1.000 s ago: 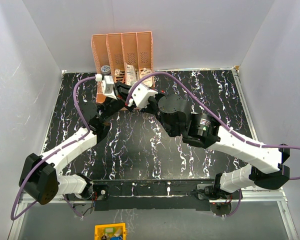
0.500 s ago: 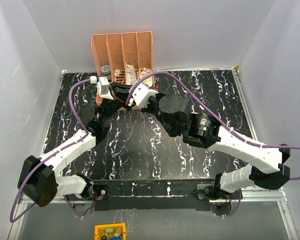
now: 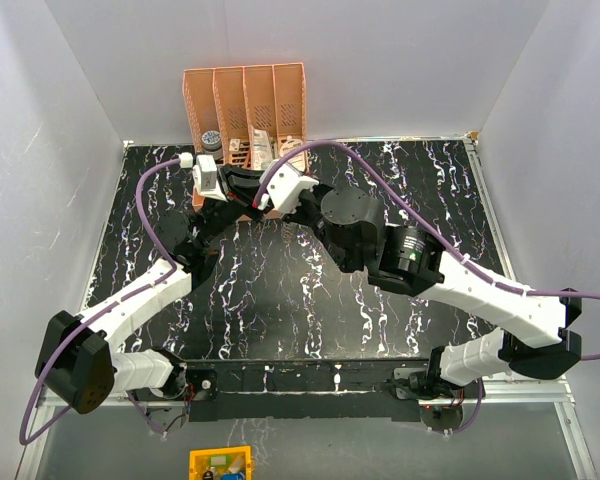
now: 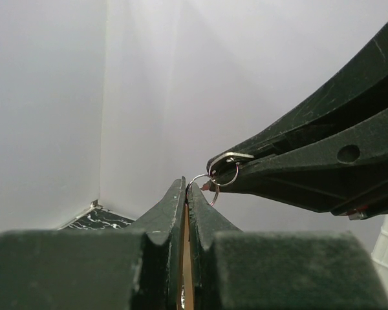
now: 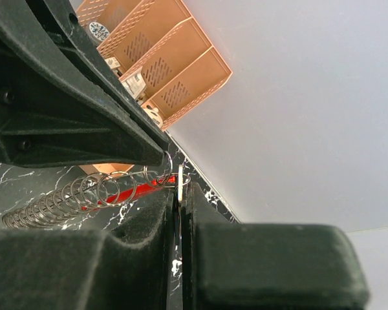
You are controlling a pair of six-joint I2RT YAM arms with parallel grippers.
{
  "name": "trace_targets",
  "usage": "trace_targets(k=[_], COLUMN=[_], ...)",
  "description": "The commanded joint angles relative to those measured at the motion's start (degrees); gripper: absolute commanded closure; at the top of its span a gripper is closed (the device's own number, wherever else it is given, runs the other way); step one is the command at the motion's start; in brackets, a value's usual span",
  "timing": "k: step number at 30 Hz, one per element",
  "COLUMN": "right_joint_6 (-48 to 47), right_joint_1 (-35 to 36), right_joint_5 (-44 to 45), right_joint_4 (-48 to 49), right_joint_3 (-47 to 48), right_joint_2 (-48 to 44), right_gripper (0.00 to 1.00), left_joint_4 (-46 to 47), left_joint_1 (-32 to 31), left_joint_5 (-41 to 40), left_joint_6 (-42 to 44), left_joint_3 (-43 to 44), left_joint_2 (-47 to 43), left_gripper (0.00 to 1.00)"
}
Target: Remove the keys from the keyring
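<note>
Both arms meet in the air above the far middle part of the table (image 3: 430, 200), just in front of the orange organizer (image 3: 245, 100). My left gripper (image 4: 185, 186) is closed tight, its tips pinching the thin wire keyring (image 4: 199, 176). My right gripper (image 5: 179, 188) is likewise closed, clamping edge-on what I take to be one flat silvery piece of the keys (image 5: 156, 183); their red part shows just beside the left fingertips. A coil of wire loops (image 5: 58, 206) hangs away from the same bunch. The whole bunch is held off the table between my two sets of tips, which are almost touching. I judge the step in hand to be the separation itself, with ring and key each secured. The next move calls for a small, controlled twist that feeds the key along the split in the ring, with neither pinch slipping.
</note>
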Motion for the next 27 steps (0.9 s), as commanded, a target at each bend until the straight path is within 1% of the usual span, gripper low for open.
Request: trace_targets(k=[1,4,7,12,17,27], right_joint_6=[1.5,2.6,3.0,3.5,4.1,4.2], right_joint_1=[0.1,0.1,0.1,0.1,0.1,0.1], right_joint_5=[-0.9,-1.3,-1.9,-3.0,-3.7,-3.2], right_joint_4=[0.6,-2.7,-4.1,-3.9,-3.7,-0.6], right_joint_3=[5.9,9.0,10.0,9.1,8.1,3.5], right_joint_2=[1.4,3.2,3.7,2.7,1.7,-1.5], right_gripper=[1.00,1.00,1.00,1.00,1.00,1.00], left_joint_4=[2.1,1.5,2.4,5.1,11.7,18.7], left_joint_1=[-0.1,-0.1,-0.1,-0.1,-0.1,-0.1], left_joint_5=[0.6,0.7,1.7,4.5,7.2,6.0], left_joint_6=[1.8,2.8,3.3,3.3,1.9,1.0], left_joint_3=[-0.5,-0.8,-1.3,-2.2,-3.4,-5.9], left_joint_2=[-2.2,-2.8,-3.2,-3.8,-3.9,-5.1], left_gripper=[1.00,1.00,1.00,1.00,1.00,1.00])
